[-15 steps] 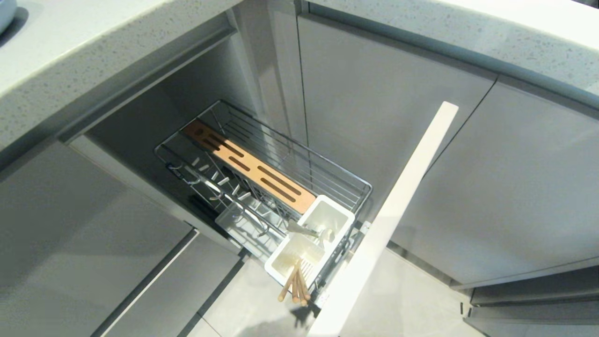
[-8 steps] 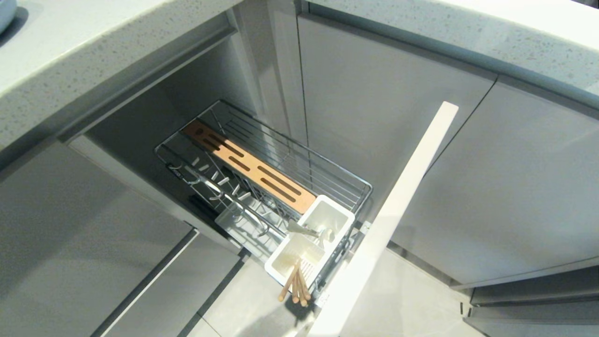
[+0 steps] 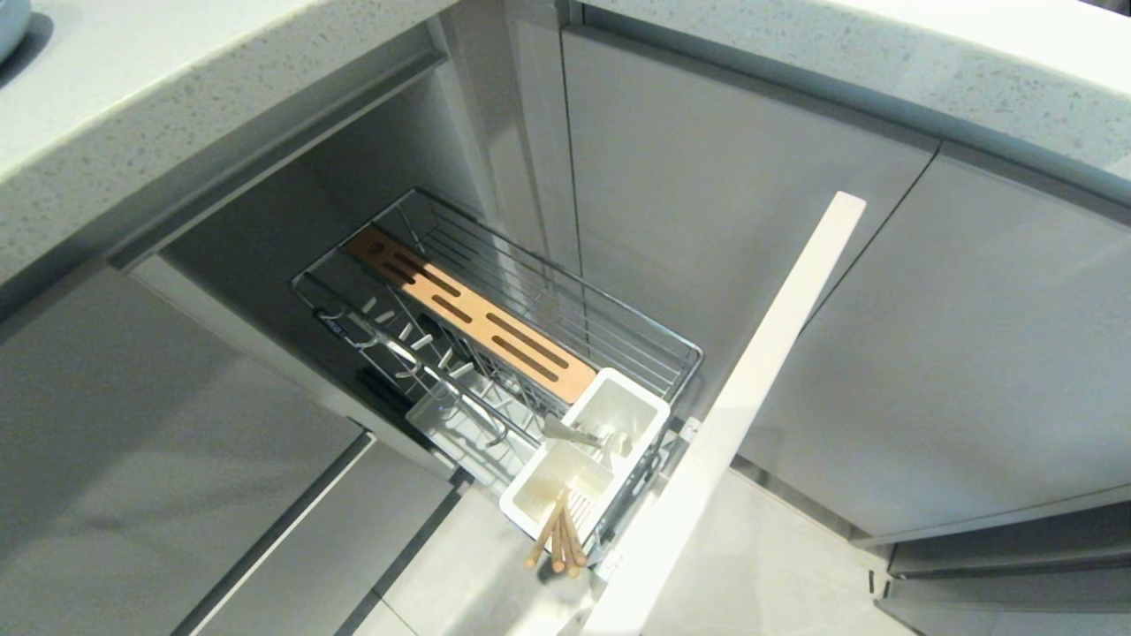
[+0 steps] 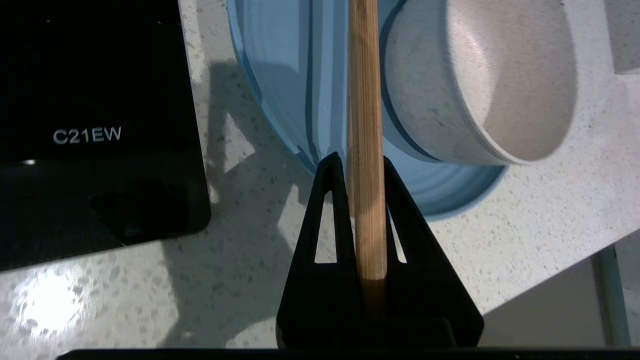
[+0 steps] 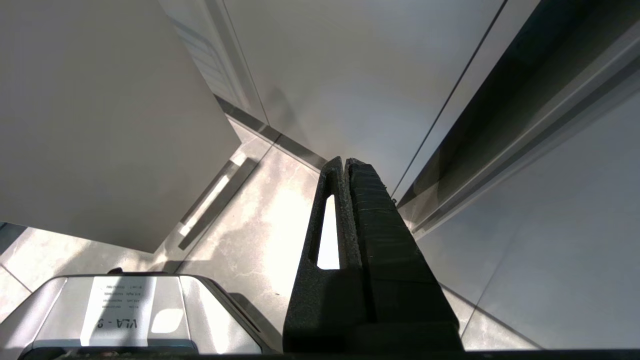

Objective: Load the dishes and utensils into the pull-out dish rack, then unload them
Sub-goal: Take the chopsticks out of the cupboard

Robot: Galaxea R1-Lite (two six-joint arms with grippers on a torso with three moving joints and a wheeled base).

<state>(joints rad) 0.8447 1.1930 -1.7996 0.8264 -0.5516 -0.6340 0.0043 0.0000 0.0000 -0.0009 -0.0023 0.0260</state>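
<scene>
In the left wrist view my left gripper (image 4: 360, 160) is shut on a light wooden chopstick (image 4: 365, 100), which runs straight out past the fingertips. Below it a light-blue plate (image 4: 280, 60) lies on the speckled countertop (image 4: 150, 280), with a cream-white bowl (image 4: 480, 75) resting on the plate. The head view shows the pull-out dish rack (image 3: 618, 331) drawn out. Wooden chopsticks (image 3: 557, 539) lean out of its white caddy (image 3: 530, 505), and a silver spoon (image 3: 579, 435) lies across the caddy. My right gripper (image 5: 345, 161) is shut and empty, low beside the cabinets. Neither arm shows in the head view.
A black cooktop (image 4: 90, 125) lies on the counter beside the plate. The rack's pale front panel (image 3: 751, 397) sticks out into the floor space. The counter edge (image 4: 550, 280) is near the plate. Closed cabinet doors (image 3: 724, 221) flank the rack.
The dark shadow on the floor under the caddy has faded. The rack and what lies in it have not moved.
</scene>
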